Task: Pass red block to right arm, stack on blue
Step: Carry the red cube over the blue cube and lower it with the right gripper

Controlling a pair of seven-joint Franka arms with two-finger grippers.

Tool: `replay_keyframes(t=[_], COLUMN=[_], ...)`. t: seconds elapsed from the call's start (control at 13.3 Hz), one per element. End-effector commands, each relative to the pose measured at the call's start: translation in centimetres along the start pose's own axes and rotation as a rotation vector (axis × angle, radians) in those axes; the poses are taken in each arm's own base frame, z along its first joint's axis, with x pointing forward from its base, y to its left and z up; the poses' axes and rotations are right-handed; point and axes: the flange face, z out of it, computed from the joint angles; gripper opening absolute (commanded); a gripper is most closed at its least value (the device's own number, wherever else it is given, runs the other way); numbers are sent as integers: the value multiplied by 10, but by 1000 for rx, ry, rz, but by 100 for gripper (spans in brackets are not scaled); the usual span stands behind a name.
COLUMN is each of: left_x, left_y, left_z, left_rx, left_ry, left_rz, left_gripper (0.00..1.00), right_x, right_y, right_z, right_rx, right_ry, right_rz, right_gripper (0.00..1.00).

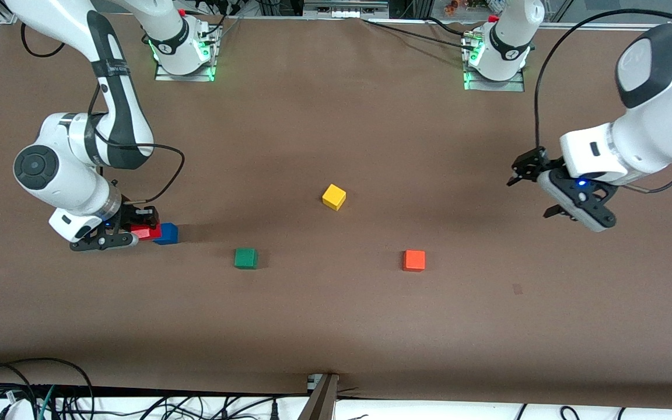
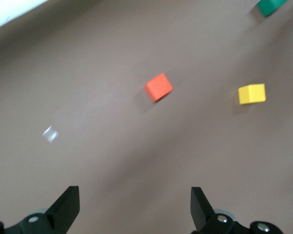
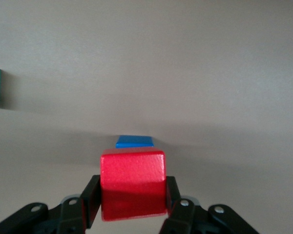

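My right gripper [image 1: 142,228] is shut on the red block [image 1: 146,233] and holds it well up over the table, higher than the blue cube [image 1: 167,233] and not yet over it, toward the right arm's end. In the right wrist view the red block [image 3: 133,183] sits between the fingers [image 3: 92,200], and only the top of the blue cube [image 3: 134,141] shows just past it. My left gripper [image 1: 531,195] is open and empty, up in the air over bare table at the left arm's end; its view shows the spread fingertips [image 2: 68,202].
A green cube [image 1: 246,258], an orange cube [image 1: 414,260] and a yellow cube [image 1: 334,196] lie apart around the table's middle. The left wrist view shows the orange cube [image 2: 158,87], yellow cube [image 2: 251,93] and green cube [image 2: 269,6].
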Motion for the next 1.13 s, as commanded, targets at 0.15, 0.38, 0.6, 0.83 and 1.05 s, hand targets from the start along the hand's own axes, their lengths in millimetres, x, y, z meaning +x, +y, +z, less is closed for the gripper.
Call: replay_keyframes(t=[0.15,0.38,0.6,0.83,1.05], left_x=[-37,-55,-58,-65,-65], left_y=[17,7,9,8,7], left_z=[-33,-64,-91,-95,-95], left_rx=[202,233,249,243,239], left_ry=[-167,-130,-82,-88,-99], left_rz=[-268,-359,-451,-548,-535], left_gripper=[100,100,100,100,100], right_x=[-3,-5,-9,-12,-12], right_y=[-9,-17,-21,-20,-21], right_z=[15,20,30,35,39], right_rx=[-30,-65,-69,-75,-80], right_ry=[24,13,12,17,12], right_rz=[18,36,57,57,82], right_gripper=[0,0,0,0,0])
